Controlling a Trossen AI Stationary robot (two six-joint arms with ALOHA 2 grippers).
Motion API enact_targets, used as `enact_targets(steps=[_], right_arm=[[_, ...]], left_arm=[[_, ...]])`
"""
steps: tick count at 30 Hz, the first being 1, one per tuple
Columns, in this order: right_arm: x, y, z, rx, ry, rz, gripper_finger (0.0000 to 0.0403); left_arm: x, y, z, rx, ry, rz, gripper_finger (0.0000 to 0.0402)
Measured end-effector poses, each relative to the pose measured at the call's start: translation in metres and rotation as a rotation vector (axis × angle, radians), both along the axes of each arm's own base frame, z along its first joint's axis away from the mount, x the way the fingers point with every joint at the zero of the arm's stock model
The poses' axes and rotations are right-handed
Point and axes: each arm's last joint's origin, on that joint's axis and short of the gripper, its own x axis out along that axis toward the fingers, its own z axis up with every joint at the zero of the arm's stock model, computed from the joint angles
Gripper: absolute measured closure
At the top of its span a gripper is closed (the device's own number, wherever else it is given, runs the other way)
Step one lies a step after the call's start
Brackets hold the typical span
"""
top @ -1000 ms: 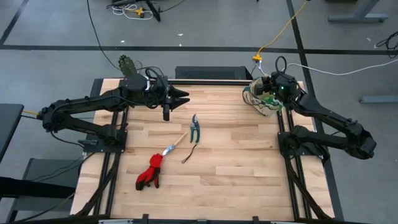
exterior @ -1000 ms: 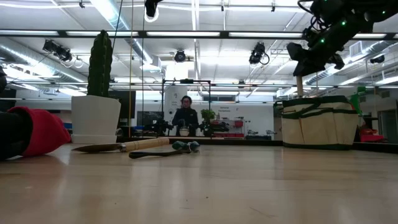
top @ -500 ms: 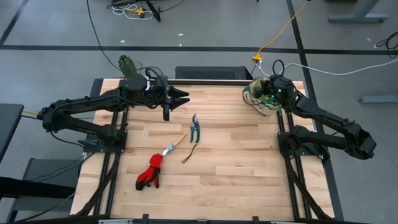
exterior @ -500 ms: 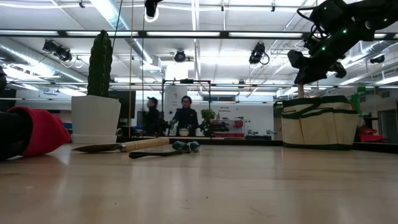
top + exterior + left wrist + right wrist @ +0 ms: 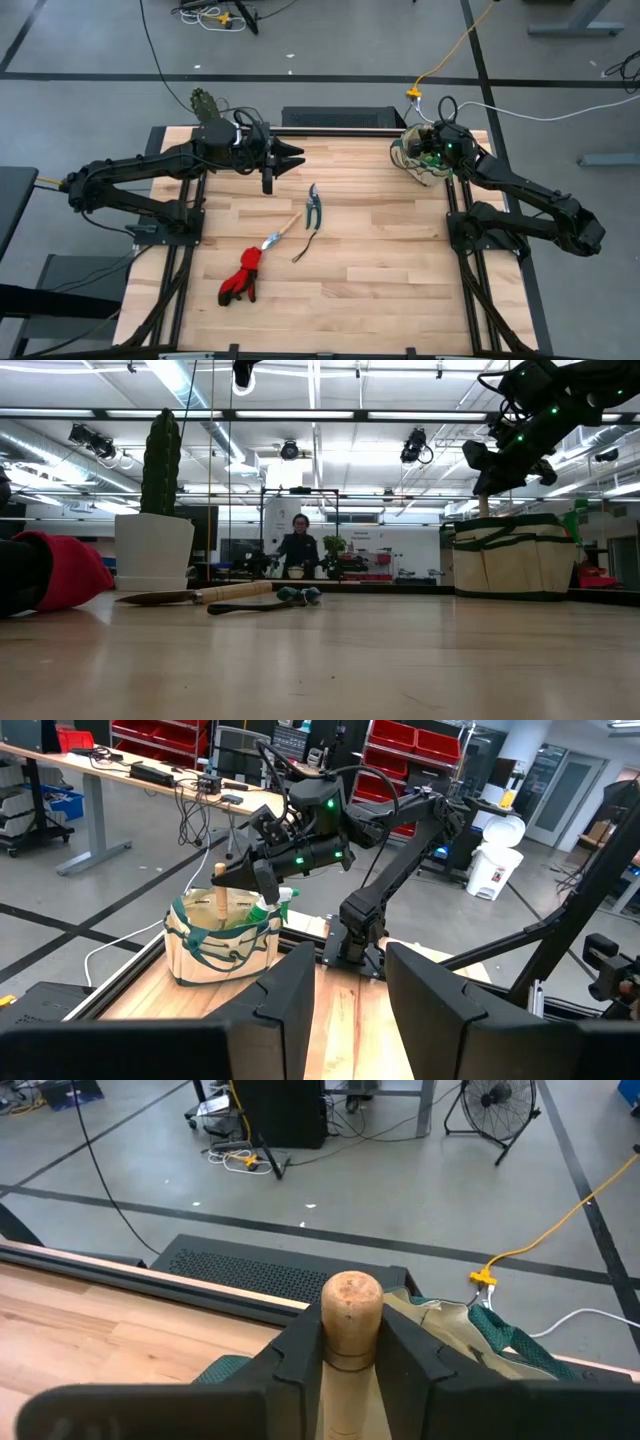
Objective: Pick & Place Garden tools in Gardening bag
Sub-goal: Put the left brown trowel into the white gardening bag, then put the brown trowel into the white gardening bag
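The left gripper hovers parted and empty near the butcher-block table's far edge; red gloves, trowel and pruning shears lie mid-table, open wood around them; at the far right corner, the right gripper clasps a wooden handle standing in the gardening bag.

table: pale matt wood | gardening bag: beige cloth | handle: smooth wood

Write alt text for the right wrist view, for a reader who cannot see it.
The right gripper has its two dark fingers either side of an upright wooden handle with a rounded top, above the beige gardening bag with green trim. Beyond lie the wooden table edge and a grey floor with cables.
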Motion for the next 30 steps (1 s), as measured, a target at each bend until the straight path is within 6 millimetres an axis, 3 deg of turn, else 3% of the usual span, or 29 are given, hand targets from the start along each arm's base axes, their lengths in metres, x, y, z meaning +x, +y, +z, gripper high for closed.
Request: enact_targets(steps=[17, 24, 30], right_arm=[[0.000, 0.000, 0.000, 0.006, -0.022, -0.020, 0.0224], [0.001, 0.000, 0.002, 0.003, -0.042, 0.006, 0.0211], [0.005, 0.001, 0.014, -0.063, -0.142, 0.149, 0.0211]], left_arm=[[0.000, 0.000, 0.000, 0.000, 0.000, 0.000, 0.0271], [0.000, 0.000, 0.000, -0.001, 0.000, 0.000, 0.0271], [0.000, 0.000, 0.000, -0.001, 0.000, 0.000, 0.0271]])
